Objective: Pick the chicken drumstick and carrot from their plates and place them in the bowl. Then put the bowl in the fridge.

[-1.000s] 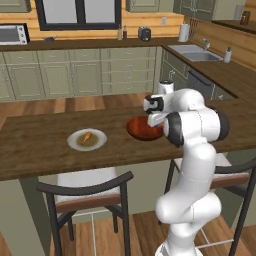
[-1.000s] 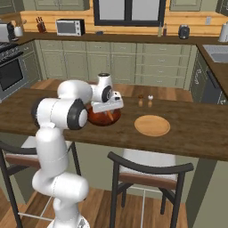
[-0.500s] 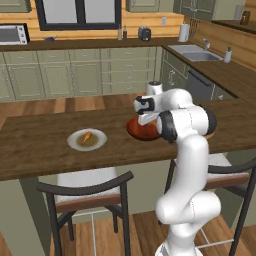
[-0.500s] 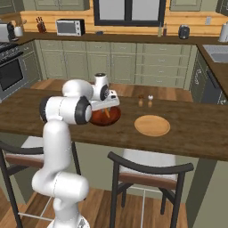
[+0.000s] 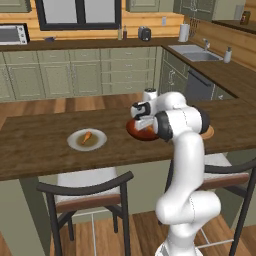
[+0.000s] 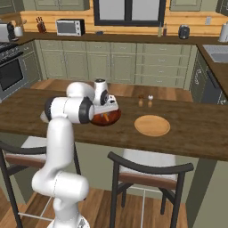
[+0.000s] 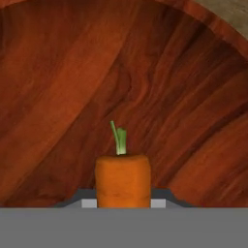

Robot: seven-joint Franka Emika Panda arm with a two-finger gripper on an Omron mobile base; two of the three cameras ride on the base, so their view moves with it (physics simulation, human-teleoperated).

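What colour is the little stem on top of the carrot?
Green, clearest in the hand view, on the orange carrot.

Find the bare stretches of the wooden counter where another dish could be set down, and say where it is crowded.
Bare wood lies between the pale plate holding the drumstick and the bowl; more lies beyond the tan plate towards the counter's far end. It is crowded at the bowl: the end effector hangs over it, shut on the carrot, with two small shakers close behind.

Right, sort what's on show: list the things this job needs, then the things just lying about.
Job:
- carrot, between the jaws, over the bowl
- bowl on the island
- drumstick on the pale plate
- tan plate, bare

Lying about:
- two small shakers behind the tan plate
- microwave on the back counter
- two chairs at the island
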